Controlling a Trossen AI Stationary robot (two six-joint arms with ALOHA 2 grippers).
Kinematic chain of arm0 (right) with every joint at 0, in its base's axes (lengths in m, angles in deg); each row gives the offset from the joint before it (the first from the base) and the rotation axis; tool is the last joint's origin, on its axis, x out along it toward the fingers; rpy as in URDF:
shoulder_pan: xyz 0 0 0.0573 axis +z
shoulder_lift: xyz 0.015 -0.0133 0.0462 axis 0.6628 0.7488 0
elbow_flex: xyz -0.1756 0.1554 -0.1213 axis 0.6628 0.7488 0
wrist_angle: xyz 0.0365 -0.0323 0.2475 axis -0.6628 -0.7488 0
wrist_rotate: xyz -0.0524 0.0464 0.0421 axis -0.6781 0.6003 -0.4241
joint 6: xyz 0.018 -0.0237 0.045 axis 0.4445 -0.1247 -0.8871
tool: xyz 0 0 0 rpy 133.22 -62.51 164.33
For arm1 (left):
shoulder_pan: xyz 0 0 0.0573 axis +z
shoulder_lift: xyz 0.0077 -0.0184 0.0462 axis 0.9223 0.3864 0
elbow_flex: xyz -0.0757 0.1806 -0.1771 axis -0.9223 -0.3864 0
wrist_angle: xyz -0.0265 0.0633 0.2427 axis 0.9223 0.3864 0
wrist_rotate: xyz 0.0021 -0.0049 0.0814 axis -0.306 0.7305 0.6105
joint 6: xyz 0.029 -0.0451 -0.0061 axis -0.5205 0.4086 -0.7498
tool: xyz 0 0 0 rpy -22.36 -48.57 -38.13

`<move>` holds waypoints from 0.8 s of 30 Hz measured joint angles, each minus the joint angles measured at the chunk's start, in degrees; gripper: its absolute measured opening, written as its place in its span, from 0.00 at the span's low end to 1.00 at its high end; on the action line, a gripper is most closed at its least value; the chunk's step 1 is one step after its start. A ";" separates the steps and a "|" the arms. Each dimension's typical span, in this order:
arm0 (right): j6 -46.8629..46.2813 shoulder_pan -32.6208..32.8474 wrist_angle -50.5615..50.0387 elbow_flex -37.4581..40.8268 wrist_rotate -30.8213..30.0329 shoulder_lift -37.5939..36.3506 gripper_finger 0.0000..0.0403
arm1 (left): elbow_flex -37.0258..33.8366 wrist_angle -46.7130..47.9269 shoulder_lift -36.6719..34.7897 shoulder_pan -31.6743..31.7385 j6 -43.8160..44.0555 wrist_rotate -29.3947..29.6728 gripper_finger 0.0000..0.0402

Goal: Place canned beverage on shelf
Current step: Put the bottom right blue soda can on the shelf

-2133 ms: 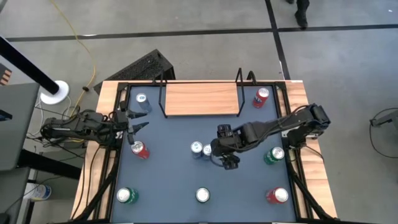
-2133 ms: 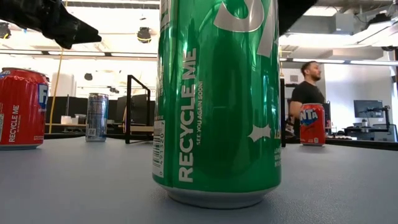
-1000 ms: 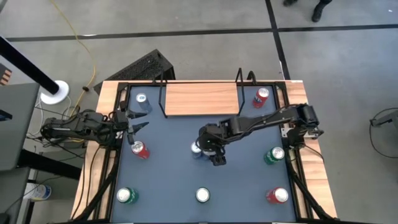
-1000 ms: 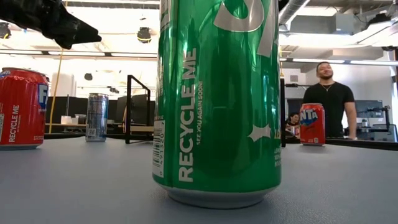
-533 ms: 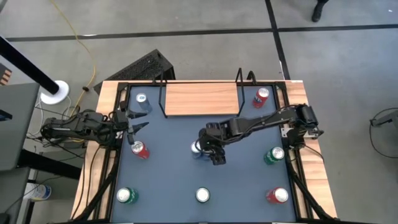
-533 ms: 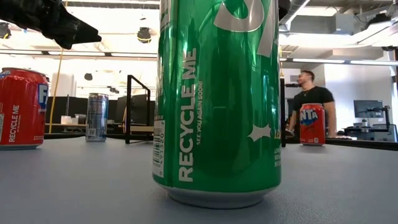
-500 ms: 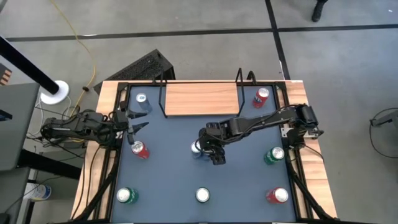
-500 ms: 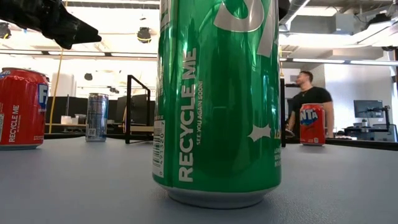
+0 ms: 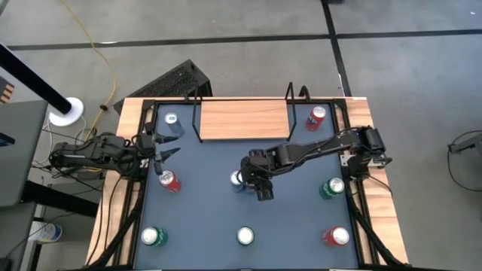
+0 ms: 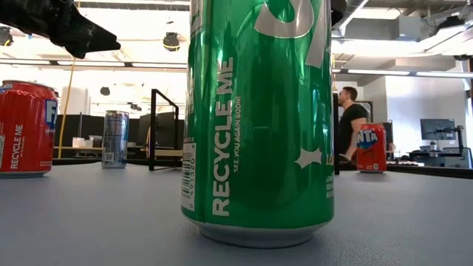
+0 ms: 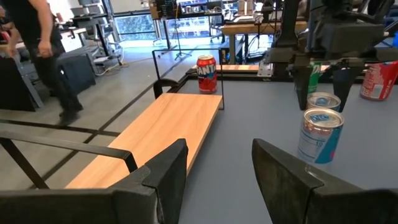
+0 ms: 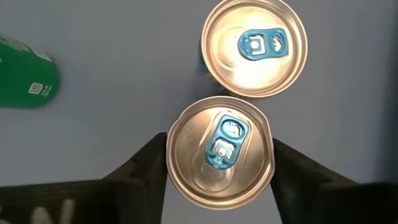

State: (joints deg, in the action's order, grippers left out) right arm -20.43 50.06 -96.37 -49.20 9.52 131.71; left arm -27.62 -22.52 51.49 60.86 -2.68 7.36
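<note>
1. Right gripper points straight down at table centre, its two fingers touching opposite sides of a blue-tabbed can: grasping it.
2. A second blue-tabbed can stands just beside the gripped one, rims nearly touching.
3. In the high view the pair sits at mid-table, with the right arm reaching in from 3 o'clock.
4. Shelf, light wood with black wire ends, lies at 12 o'clock, bare.
5. Red can stands just beside the shelf's right end.
6. Left gripper waits at the table's 9 o'clock edge, fingers apart, holding nothing.
7. Green can fills the low view.
</note>
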 joint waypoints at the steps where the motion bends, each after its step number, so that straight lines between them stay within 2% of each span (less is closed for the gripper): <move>1: 0.29 0.13 -0.06 0.00 0.00 -0.03 0.47 | 0.00 0.00 0.00 0.01 0.00 -0.02 0.43; 3: 1.09 0.04 -0.12 0.00 -0.02 -0.05 0.44 | 0.00 0.00 0.00 0.01 0.00 -0.02 0.43; 9: 1.94 -0.26 -3.78 0.15 -0.04 -2.16 0.44 | 0.00 0.05 0.00 -0.01 0.02 -0.10 0.43; 16: 3.33 -2.50 -8.46 0.15 -2.97 -9.14 0.46 | 0.00 0.09 0.00 0.00 0.10 -0.11 0.43; 20: 8.15 -6.42 -10.66 0.13 -3.34 -14.00 0.45 | 0.00 0.09 0.00 0.00 0.20 -0.07 0.43; 24: 14.03 -13.39 -10.91 0.11 -3.69 -18.07 0.47 | 0.00 0.07 0.00 -0.01 0.22 0.07 0.43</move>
State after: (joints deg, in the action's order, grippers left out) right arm -6.40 36.67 -107.28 -49.09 5.83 113.64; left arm -27.62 -22.45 51.49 60.85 -2.46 7.42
